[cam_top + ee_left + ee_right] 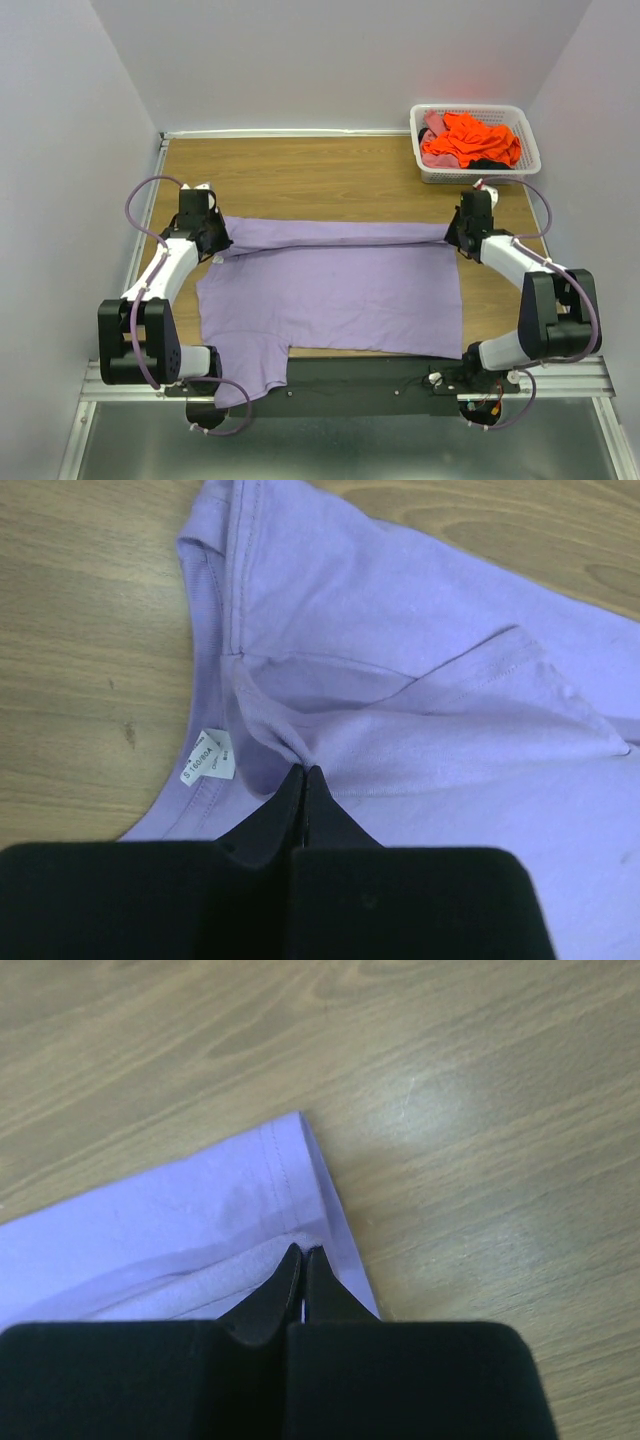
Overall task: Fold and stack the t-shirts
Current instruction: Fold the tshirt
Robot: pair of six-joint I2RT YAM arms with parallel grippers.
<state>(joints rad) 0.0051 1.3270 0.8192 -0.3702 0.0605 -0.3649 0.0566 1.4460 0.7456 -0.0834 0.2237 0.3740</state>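
We saw the left claw and the right claw each pinched tight on the lavender t-shirt, its folded edge mid-frame.

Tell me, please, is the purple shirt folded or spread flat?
Partly folded: the shirt has its far edge doubled over, held at its ends by the left pincer and right pincer; the rest lies flat.

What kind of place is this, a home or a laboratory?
Most likely a robot test bench in a laboratory, not a home: plain pale walls box in a wooden table, the left arm and right arm are bolted to a metal rail, and a lavender t-shirt lies spread between them.
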